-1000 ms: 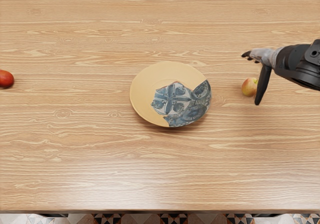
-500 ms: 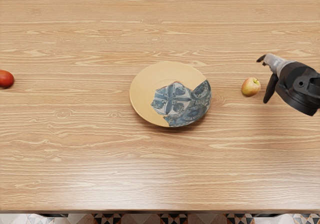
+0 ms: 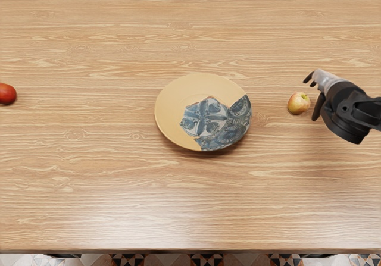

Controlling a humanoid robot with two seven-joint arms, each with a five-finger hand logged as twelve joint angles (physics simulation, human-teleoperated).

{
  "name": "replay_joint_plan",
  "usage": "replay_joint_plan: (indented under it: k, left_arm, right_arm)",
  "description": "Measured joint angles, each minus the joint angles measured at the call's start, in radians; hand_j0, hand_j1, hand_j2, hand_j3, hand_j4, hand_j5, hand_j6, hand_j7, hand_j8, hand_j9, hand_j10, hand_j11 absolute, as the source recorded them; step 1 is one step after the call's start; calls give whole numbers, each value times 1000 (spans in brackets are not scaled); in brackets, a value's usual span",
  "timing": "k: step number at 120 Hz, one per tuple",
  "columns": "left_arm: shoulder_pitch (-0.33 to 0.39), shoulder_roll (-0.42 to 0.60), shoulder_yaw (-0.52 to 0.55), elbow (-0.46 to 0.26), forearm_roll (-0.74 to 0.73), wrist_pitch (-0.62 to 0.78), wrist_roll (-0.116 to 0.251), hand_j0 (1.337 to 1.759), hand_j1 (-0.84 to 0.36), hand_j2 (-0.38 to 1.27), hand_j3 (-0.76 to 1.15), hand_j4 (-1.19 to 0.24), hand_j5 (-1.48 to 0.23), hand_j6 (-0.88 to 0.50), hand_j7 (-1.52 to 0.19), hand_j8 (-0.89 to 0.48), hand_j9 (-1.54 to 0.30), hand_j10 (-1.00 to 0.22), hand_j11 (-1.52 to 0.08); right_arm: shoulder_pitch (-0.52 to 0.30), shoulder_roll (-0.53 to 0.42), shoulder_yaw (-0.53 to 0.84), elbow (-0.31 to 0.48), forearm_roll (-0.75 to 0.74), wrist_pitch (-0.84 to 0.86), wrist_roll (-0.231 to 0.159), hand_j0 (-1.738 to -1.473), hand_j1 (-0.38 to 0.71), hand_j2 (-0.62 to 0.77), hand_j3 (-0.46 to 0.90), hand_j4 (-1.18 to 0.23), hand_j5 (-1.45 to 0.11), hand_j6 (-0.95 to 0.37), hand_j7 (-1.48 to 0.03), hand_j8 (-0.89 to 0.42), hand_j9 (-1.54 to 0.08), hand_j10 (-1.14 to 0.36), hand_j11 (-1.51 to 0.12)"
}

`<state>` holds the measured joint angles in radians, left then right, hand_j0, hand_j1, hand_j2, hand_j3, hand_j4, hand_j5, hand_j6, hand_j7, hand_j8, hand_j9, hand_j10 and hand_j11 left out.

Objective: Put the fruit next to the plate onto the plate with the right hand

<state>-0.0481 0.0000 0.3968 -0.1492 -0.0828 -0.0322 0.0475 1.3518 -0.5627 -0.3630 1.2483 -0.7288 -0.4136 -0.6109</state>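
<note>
We see a broad light-brown wooden worktop (image 3: 89,188) with lengthwise grain filling nearly the whole head view. Near its middle lies a round mustard-yellow plate (image 3: 181,96), and its lower right portion carries a blue-grey floral pattern. We see nothing resting on the plate. From the right edge of the picture a dark, rounded forearm (image 3: 348,111) comes in, and it ends in the right robot hand (image 3: 322,85), which has a grey back and black fingers (image 3: 317,106). We read this robot hand as loosely spread and holding nothing: one dark finger hangs downward, while the others reach left and curl a little at the tips. It hovers just to the right of a small yellow-green apple with a red blush (image 3: 298,103), and we see a narrow strip of bare wood between them, so they are close but apart. The apple sits on the worktop to the right of the plate, near it but clear of its rim. Far away at the left edge, well apart from everything else, a small red round fruit (image 3: 6,93) is partly cut off by the frame.
</note>
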Motion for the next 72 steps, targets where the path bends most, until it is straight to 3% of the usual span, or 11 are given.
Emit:
replay_joint_plan:
  k: [72]
  left_arm:
    - [-10,0,-1,0,0,0,0,1658,71,46,0,-232,-301,-232,-301,-232,-301,-232,-301]
  right_arm:
    - [-41,92,5,-136,-2,0,0,-1658,-27,-52,0,-272,-351,-273,-350,-272,-351,-271,-350]
